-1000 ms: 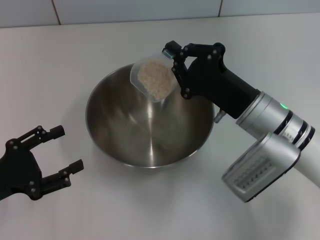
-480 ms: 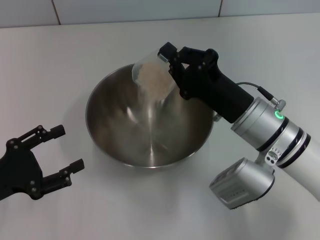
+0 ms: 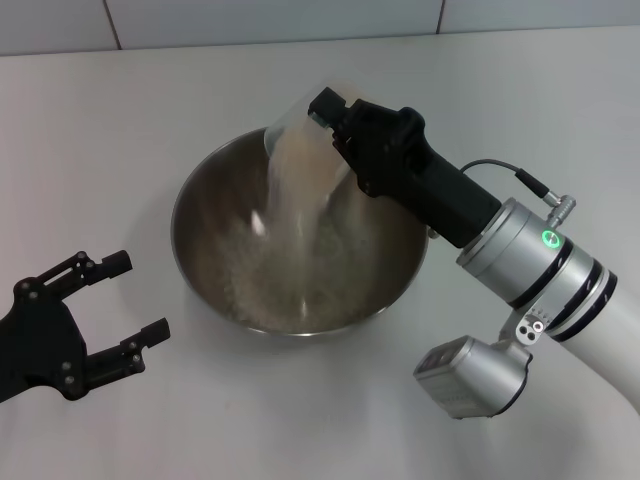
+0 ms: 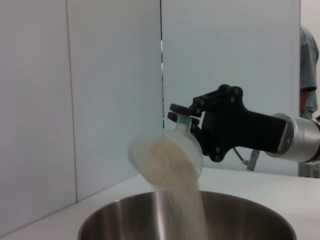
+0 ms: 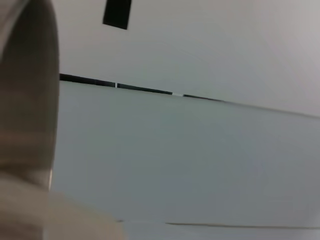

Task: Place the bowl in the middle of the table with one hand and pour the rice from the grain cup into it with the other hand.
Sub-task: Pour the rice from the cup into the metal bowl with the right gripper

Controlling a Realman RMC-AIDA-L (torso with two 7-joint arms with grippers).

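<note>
The large round stainless-steel bowl (image 3: 300, 245) with a thin shiny rim sits near the middle of the plain white table (image 3: 150, 110).

The right gripper (image 3: 335, 125) is raised over the bowl's far rim. Its black fingers are pinched on the small clear plastic grain cup (image 3: 300, 135). The cup is tipped steeply, mouth facing down and toward the robot's left, above the bowl's interior.

The white rice (image 3: 295, 215) falls in a pale stream from the cup's mouth into the bowl. A granular layer spreads across the bowl's bottom and lower wall.

The left wrist view shows the same pour from the side: the cup (image 4: 167, 157) is tilted, held by the right gripper (image 4: 187, 122). The grains (image 4: 182, 200) drop past the bowl's rim (image 4: 100, 220). The cup does not touch the rim in this view.

The right wrist view shows a blurred pale curved surface at the frame edge. I cannot tell the cup from the rice there.

The left gripper (image 3: 115, 310) is low beside the bowl on the robot's left, apart from it. Its black fingers are spread and hold nothing.
</note>
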